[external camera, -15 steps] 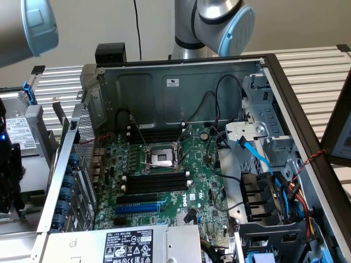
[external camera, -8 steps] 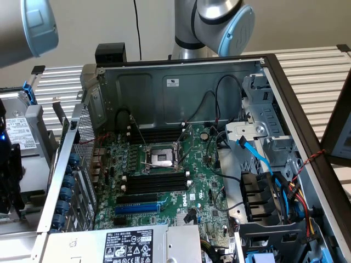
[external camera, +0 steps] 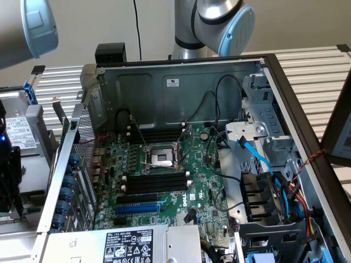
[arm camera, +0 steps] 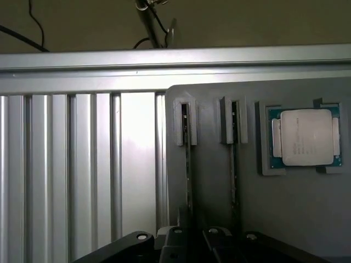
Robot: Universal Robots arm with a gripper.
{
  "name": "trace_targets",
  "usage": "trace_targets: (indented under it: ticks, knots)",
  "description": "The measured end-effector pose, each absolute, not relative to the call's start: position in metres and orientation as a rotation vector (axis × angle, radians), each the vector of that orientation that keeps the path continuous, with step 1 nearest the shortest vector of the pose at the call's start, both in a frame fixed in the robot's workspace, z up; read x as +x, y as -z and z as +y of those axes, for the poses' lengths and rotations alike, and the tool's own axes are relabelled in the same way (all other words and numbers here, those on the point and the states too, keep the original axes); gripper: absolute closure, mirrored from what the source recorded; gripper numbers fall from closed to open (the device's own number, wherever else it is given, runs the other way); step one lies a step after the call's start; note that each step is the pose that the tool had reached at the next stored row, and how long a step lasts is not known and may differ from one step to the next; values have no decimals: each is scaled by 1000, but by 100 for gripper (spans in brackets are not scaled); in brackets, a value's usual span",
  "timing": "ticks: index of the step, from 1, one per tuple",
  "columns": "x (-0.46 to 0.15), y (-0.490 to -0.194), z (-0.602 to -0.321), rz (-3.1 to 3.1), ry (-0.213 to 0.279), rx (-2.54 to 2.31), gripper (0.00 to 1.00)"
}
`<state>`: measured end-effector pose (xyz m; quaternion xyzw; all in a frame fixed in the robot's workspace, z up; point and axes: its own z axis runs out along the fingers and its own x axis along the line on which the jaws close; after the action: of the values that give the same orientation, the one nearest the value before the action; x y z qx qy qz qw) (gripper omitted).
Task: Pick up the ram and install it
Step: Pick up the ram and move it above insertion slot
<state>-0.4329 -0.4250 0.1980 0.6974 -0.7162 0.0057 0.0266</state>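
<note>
Because the ram (arm camera: 187,159) stands on edge in a narrow slot of the grey holder plate (arm camera: 296,208), its thin edge faces the gripper (arm camera: 189,234), which hangs directly over it. I take it the stick is racked that way so it can be pinched by its two flat faces and drawn straight out. Whether the fingers are clenched on it or loose beside it I cannot tell. A second stick (arm camera: 233,164) sits in the neighbouring slot, between the ram and a processor chip (arm camera: 306,137) bedded in its own recess, each apart so nothing gets knocked. The plate lies on the slatted aluminium bench (arm camera: 60,164). The computer case (external camera: 181,87) lies on its side, open upward, I suppose to let the arm (external camera: 219,22) at its far edge reach in from above. On the motherboard (external camera: 181,213) the black memory slots (external camera: 155,182) near the processor socket (external camera: 163,159) are bare, so the ram is not yet installed.
</note>
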Motion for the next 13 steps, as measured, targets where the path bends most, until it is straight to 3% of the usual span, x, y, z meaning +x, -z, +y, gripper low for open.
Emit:
trace_targets:
  ticks: [13]
  knots:
    - [-433, -197, -425, -2213, -18, 2155, 86]
